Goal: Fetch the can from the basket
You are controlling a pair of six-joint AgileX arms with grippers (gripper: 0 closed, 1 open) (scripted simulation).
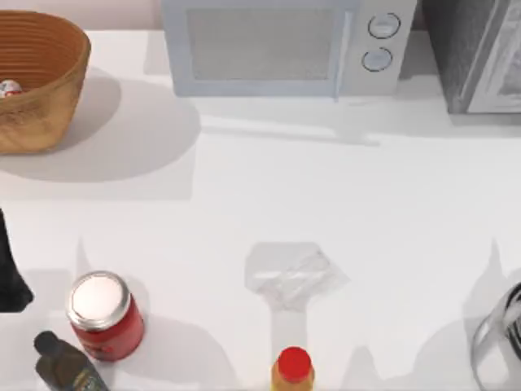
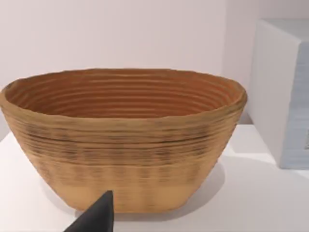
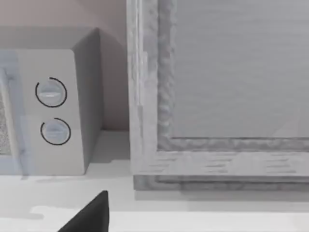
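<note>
Your inventory, top view: 1 basket at the table's far left corner, with 1 can lying inside it against the left edge of the view. 1 red can stands near left, just beside a dark bottle. 1 microwave sits at the back.

Left gripper faces the basket; right gripper faces the grey cabinet right of the microwave. For both, you cannot tell how the jaws stand.
</note>
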